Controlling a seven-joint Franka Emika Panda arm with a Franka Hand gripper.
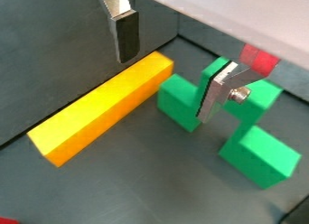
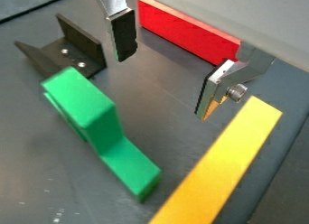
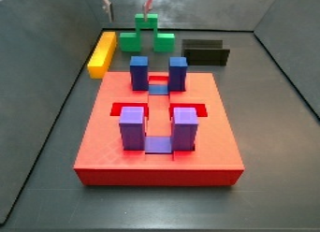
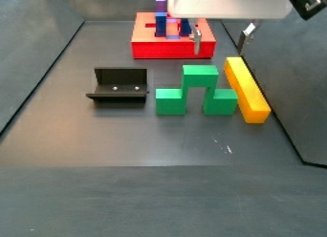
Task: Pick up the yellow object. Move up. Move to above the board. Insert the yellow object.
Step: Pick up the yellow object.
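The yellow object (image 4: 247, 88) lies flat on the dark desk (image 4: 153, 145), untouched, just beside the green block (image 4: 194, 91) and near the desk's side wall, close to the board's corner. It looks like a stiff, solid bar with smooth faces and square edges, probably light for its length and unlikely to bend or mark. Being long, it would likely tip if taken near one end, so a hold across its narrow width near the middle seems the sound choice. The end effector (image 1: 169, 74) hangs above the desk with its jaws spread wide and nothing between them; in a wrist view one finger (image 1: 125, 33) sits over the bar's end and the other over the green block. Room is tight on the green side, where a finger must slip into the narrow gap, and on the wall side too. The fixture (image 4: 118, 86) stands clear beyond the green block. On the board, blue blocks (image 3: 152, 109) stand upright around the slots, so the descent there calls for care.
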